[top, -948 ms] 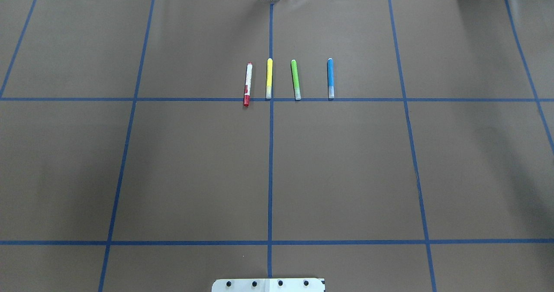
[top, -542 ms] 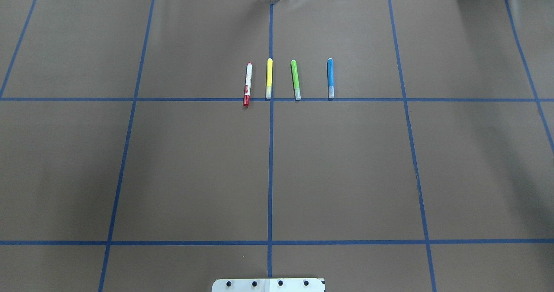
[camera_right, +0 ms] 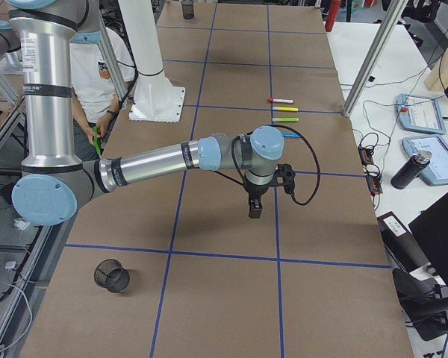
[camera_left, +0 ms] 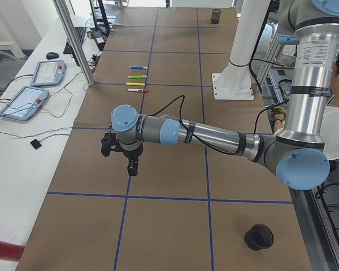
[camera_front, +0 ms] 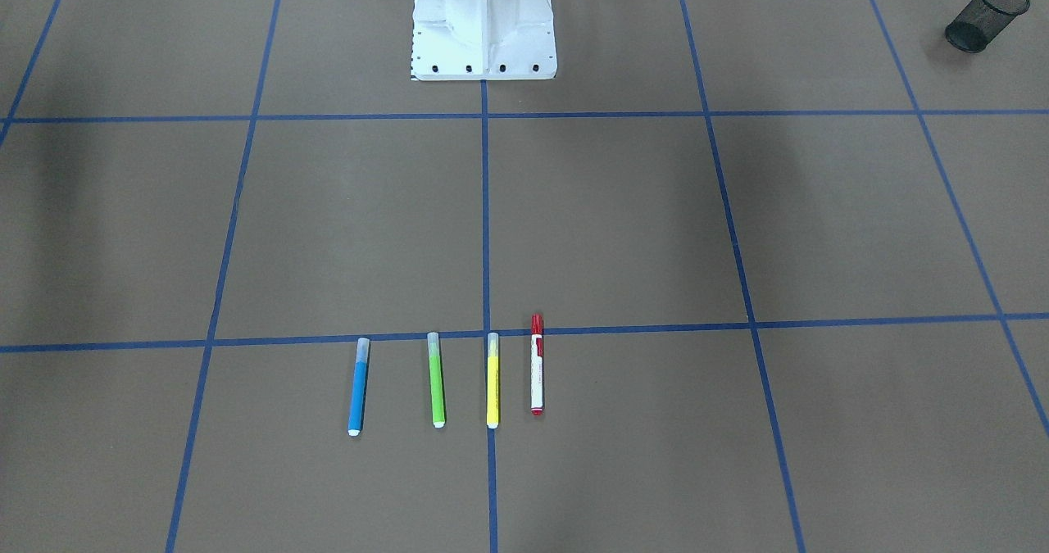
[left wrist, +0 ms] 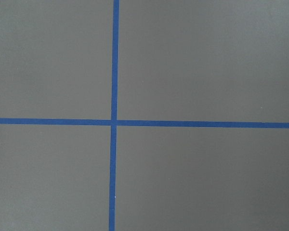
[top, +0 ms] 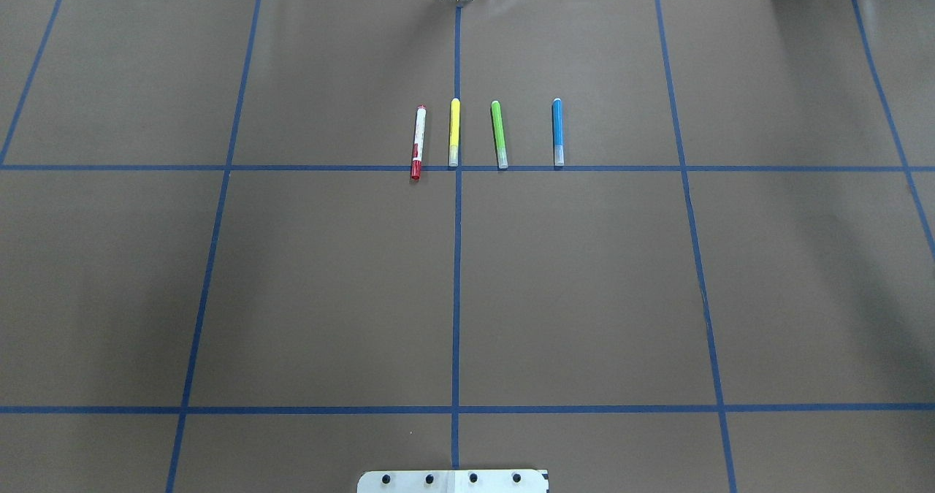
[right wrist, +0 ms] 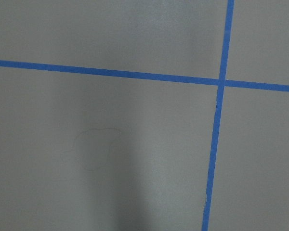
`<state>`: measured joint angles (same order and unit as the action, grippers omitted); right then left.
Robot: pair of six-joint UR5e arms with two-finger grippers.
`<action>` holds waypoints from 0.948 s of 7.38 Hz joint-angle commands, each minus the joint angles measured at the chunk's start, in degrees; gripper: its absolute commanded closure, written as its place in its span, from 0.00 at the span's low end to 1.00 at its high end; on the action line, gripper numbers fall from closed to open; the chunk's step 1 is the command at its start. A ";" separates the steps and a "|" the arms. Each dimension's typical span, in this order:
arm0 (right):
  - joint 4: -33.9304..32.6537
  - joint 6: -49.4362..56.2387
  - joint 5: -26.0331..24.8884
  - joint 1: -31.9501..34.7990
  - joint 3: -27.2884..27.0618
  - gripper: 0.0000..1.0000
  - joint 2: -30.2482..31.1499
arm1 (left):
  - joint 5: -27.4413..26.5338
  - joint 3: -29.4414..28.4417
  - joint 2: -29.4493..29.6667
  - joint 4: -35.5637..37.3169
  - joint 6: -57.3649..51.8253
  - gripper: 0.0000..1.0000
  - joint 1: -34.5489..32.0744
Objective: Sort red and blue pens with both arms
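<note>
Brown-papered counter: white-barrelled, red-capped marker ends the far row at left, slim blue pen at right. The left claw and right claw hang well away, opening indeterminable. Advised: straddle each barrel crosswise, sparing the slim yellow pen beside the marker.

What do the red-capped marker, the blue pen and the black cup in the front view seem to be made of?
Red-capped marker: probably smooth plastic, white barrel with print. Blue pen: probably plastic, its cap translucent. Black cup: seems metal mesh; a fine grid shows on its wall.
</note>
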<state>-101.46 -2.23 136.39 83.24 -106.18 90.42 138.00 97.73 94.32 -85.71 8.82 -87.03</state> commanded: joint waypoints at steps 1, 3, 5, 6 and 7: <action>-0.06 -0.06 0.10 0.00 0.26 0.00 -0.15 | 0.26 0.27 -0.01 -0.07 0.76 0.00 0.19; 0.03 0.03 0.45 0.00 0.18 0.00 -0.15 | 0.26 0.18 0.95 -1.29 0.76 0.01 2.72; 0.03 0.03 0.37 0.00 0.18 0.00 -0.24 | 0.34 1.67 0.52 -1.66 0.94 0.01 3.71; 0.03 0.03 0.45 0.00 0.01 0.00 -0.15 | 0.34 1.67 0.52 -1.74 1.63 0.00 3.71; 0.03 0.03 0.45 0.00 -0.34 0.00 -0.15 | 0.34 1.93 0.69 -1.74 2.51 0.00 3.71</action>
<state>-101.43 -2.20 136.82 83.23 -106.16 90.23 138.34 99.35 94.92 -87.39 10.41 -83.40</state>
